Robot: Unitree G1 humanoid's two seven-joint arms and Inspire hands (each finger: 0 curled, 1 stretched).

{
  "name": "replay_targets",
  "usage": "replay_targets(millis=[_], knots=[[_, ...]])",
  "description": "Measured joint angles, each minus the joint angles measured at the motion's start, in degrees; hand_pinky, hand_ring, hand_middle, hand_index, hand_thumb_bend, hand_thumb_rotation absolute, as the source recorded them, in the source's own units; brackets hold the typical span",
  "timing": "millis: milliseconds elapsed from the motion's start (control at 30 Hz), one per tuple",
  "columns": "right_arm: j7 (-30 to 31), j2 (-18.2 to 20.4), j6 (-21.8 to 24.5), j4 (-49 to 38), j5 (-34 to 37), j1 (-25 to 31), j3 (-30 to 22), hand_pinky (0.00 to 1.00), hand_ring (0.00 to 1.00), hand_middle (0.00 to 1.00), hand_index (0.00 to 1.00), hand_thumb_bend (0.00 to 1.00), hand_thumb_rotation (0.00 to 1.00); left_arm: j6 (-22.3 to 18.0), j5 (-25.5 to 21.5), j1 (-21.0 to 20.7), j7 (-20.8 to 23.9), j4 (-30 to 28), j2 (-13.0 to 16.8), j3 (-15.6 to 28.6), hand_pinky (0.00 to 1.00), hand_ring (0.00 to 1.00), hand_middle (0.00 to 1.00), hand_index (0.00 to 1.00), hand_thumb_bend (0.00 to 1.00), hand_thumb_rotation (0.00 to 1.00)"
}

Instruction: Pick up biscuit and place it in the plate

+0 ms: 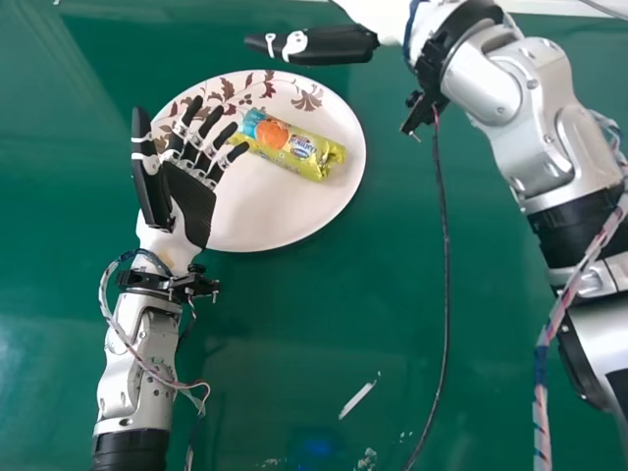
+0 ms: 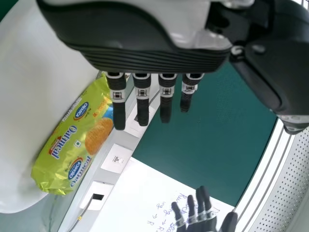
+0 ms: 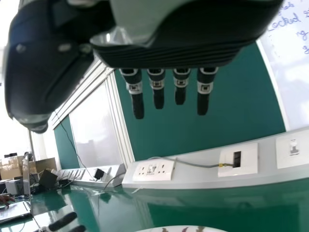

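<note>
Read positions in the head view as a clock dial centred on the plate [image 1: 250, 216], with 12 o'clock farthest from you. Nearest you, at 6 o'clock, is the green table [image 1: 285, 334]; a pale mark [image 1: 356, 399] lies toward 5 o'clock. The left hand [image 1: 184, 196] is at 8 o'clock, reaching across the rim. Its fingers are straight and spread apart, clamped on nothing; whether their tips touch the wrapper, you cannot tell. The biscuit [image 1: 294, 147], a yellow-green packet, lies inside the rim, just off centre toward 2 o'clock, its length running from 10 to 4. Beyond the far rim, at 1 o'clock, the right hand [image 1: 329, 44] is apart from the packet, fingers extended and holding nothing. Farthest off, a socket panel [image 3: 154, 169] lines the wall.

Status: placement appears complete, since the packet is in the plate and free of any grip. Remaining: you likely need only withdraw the left hand without dragging the packet.
</note>
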Motion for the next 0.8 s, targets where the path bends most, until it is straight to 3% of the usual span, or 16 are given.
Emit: replay_targets(millis=[233, 600, 800], knots=[[-0.1, -0.8, 0.6, -4.1, 3.2, 2.3, -3.4, 0.87, 1.0, 1.0, 0.91, 0.93, 0.36, 0.0, 0.4, 0.0, 0.1, 0.0, -0.1, 0.0, 0.71, 0.84, 0.91, 0.97, 1.0, 0.94], [-5.4, -1.4, -5.0, -5.6, 6.8, 6.9, -7.1, 0.88, 1.0, 1.0, 0.91, 0.91, 0.35, -0.1, 0.5, 0.0, 0.6, 0.3, -0.1, 0.1, 0.73, 0.83, 0.87, 0.89, 1.0, 0.95], [-5.1, -0.8, -4.7, -8.3, 12.4, 11.3, -9.9, 0.87, 1.0, 1.0, 0.92, 0.91, 0.35, -0.1, 0.5, 0.0, 0.6, 0.3, -0.1, 0.1, 0.69, 0.82, 0.87, 0.91, 1.0, 0.92]])
